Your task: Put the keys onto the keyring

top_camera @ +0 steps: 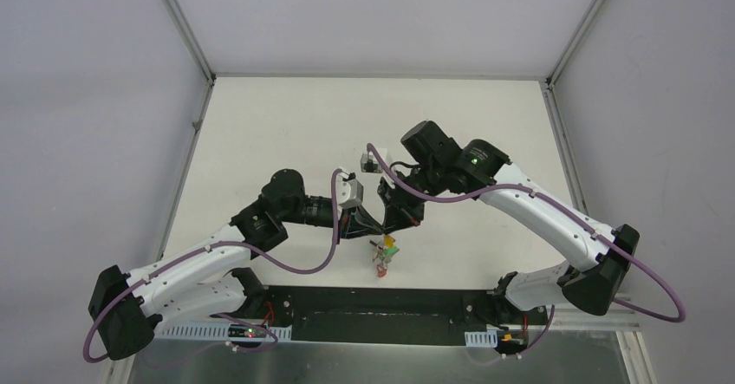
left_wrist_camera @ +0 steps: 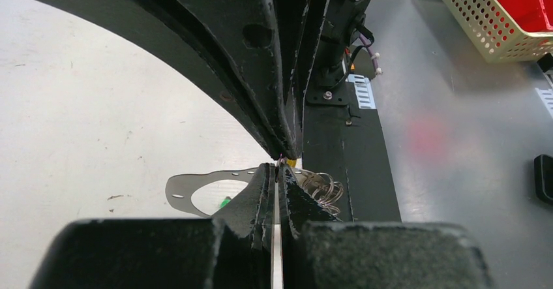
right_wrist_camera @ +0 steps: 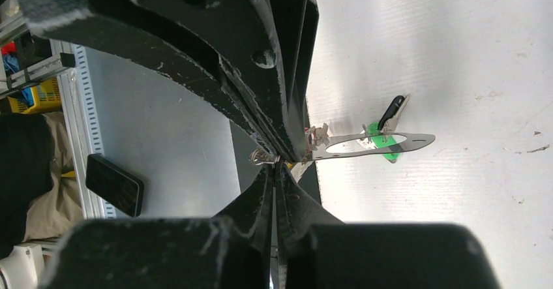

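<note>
My left gripper (top_camera: pixel 371 224) and right gripper (top_camera: pixel 387 221) meet tip to tip above the table's near middle, both shut. The keyring (left_wrist_camera: pixel 195 186), a flat grey oval loop, runs into my left gripper (left_wrist_camera: pixel 279 170). It also shows in the right wrist view (right_wrist_camera: pixel 417 139). My right gripper (right_wrist_camera: pixel 276 163) pinches at a cluster of small wire tag rings (right_wrist_camera: pixel 261 157), which also show in the left wrist view (left_wrist_camera: pixel 324 188). The keys (top_camera: pixel 384 254) hang below the grippers with yellow, green and red tags. A green tag (right_wrist_camera: pixel 386 149) and a black tag (right_wrist_camera: pixel 390 111) hang by the loop.
My right arm's white wrist camera sits just behind the grippers. The black base plate (top_camera: pixel 381 310) lies along the near edge. Off the table are a dark phone (right_wrist_camera: pixel 114 184) and a perforated yellow basket (left_wrist_camera: pixel 486 31) holding red things.
</note>
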Tool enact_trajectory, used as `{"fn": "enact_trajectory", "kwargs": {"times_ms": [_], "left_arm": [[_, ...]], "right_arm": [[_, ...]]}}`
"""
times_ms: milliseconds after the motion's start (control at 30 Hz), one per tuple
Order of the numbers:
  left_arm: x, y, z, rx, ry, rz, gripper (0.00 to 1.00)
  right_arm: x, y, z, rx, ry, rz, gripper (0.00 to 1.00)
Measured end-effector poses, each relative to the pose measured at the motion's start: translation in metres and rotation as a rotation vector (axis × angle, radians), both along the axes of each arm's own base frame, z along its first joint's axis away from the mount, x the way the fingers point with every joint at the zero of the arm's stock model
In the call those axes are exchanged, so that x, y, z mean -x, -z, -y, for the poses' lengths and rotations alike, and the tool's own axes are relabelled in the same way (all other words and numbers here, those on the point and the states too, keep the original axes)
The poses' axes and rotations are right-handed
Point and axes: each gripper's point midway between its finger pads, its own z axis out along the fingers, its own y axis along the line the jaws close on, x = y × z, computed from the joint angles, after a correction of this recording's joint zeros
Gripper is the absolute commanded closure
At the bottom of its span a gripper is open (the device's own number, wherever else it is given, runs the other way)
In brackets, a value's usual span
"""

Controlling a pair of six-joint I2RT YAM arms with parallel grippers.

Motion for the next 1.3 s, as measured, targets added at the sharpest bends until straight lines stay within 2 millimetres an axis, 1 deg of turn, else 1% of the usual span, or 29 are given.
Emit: {"fn": "enact_trajectory", "kwargs": {"times_ms": [67,200,267,333,533,633,733,900,1100,1300], "left_arm": [[0.000,0.000,0.000,0.000,-0.002,-0.006,1.00],[0.000,0.001,0.000,0.003,-0.009,-0.013,1.00],[0.001,0.002,-0.001,0.006,-0.018,-0.013,1.00],[0.001,0.001,-0.004,0.016,-0.031,-0.008,1.00],[0.000,-0.005,-0.013,0.071,-0.084,0.016,1.00],[0.000,-0.010,-0.018,0.121,-0.115,0.033,1.00],[0.000,-0.014,-0.022,0.172,-0.133,0.052,1.00],[0.002,-0.018,-0.026,0.247,-0.147,0.068,1.00],[0.004,-0.034,-0.030,0.334,-0.146,0.101,1.00],[0.005,-0.050,-0.032,0.407,-0.154,0.121,1.00]], "right_arm": [[0.000,0.000,0.000,0.002,0.003,0.001,0.80],[-0.004,-0.002,-0.004,-0.017,0.013,0.015,0.59],[-0.006,-0.003,-0.006,-0.032,0.023,0.026,0.53],[-0.007,-0.004,-0.007,-0.050,0.030,0.039,0.50],[-0.014,-0.015,-0.005,-0.119,0.074,0.059,0.49],[-0.022,-0.022,-0.001,-0.184,0.117,0.048,0.49],[-0.026,-0.027,0.002,-0.253,0.136,0.036,0.50],[-0.020,-0.035,0.003,-0.350,0.113,0.013,0.52],[-0.012,-0.047,-0.002,-0.436,0.059,-0.012,0.52],[-0.009,-0.053,-0.006,-0.479,0.037,-0.034,0.60]]}}
